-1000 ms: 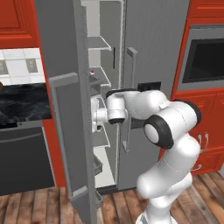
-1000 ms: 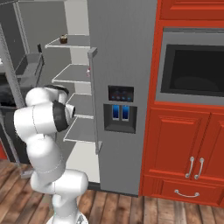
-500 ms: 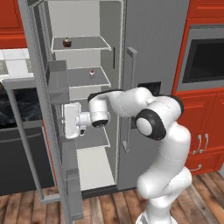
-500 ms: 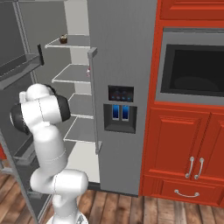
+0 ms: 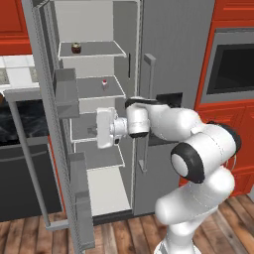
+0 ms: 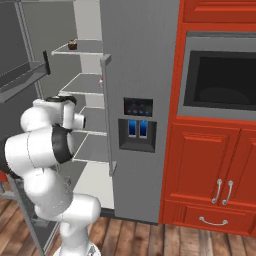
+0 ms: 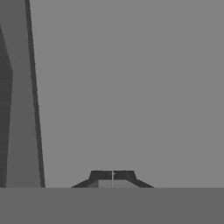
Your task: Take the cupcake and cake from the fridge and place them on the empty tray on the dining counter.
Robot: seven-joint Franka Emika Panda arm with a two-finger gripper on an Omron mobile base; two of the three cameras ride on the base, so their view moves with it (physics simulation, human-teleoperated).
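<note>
- Tall grey stainless-steel fridge (image 5: 173, 59): its left door (image 5: 54, 124) is swung wide open, so the white shelved interior is exposed for reaching in; the right door, with a dispenser panel (image 6: 137, 125) and a long vertical bar handle (image 6: 106, 115), is shut.
- Tiny round cupcake with brown base and pale top (image 5: 76, 48): it is seated on the top shelf, towards the left, upright and untouched; it is seen also in the right base view (image 6: 72, 45).
- Small white wedge of cake with a red top (image 5: 104, 84): it is set on the second shelf, one level below the cupcake and further right, apart from everything else.
- Two-finger gripper (image 7: 112, 176): its dark fingertips are pressed together with nothing held between them. The hand (image 5: 106, 128) is turned towards the inner face of the open door, below the cake's shelf, judged to be placed there for pushing the door wide rather than for picking.
- Remaining work, judged: neither sweet is yet lifted, so the jaws must be parted and the hand raised to shelf height before either is taken.
- Dark wall oven (image 6: 220, 75): it is fitted into red cabinets to the right of the fridge, uninvolved.
</note>
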